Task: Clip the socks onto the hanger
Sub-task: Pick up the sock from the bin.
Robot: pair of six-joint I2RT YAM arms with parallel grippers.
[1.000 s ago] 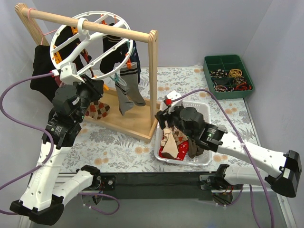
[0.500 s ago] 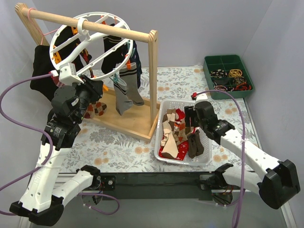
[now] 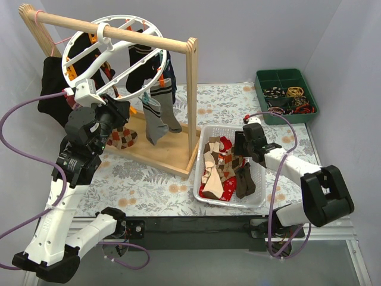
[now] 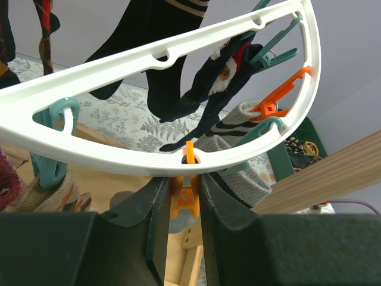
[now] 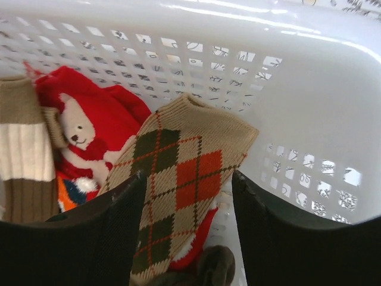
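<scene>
The white ring hanger (image 3: 102, 33) hangs on the wooden rail; several socks are clipped to it, among them a grey striped one (image 3: 156, 122). My left gripper (image 3: 113, 116) is under its lower rim (image 4: 119, 161), shut on an orange clothespin (image 4: 186, 199) that dangles from the rim. My right gripper (image 3: 241, 146) is open and empty inside the white basket (image 3: 229, 202). Its fingers straddle a tan diamond-patterned sock (image 5: 190, 161), just above it. Beside this sock lie a red printed sock (image 5: 89, 119), a beige and brown striped sock (image 5: 24, 155) and a dark brown sock (image 5: 208, 271).
The wooden rail stand (image 3: 140, 37) has its base (image 3: 161, 152) just left of the basket. A large black garment (image 3: 53, 89) hangs at the rail's left end. A green tray (image 3: 286, 95) with hair bands sits at the back right. The basket wall (image 5: 297, 89) is close to my right finger.
My right gripper has moved from the basket's left side to its right back part and now points down at the tan diamond sock. The left gripper has stayed on the clothespin.
</scene>
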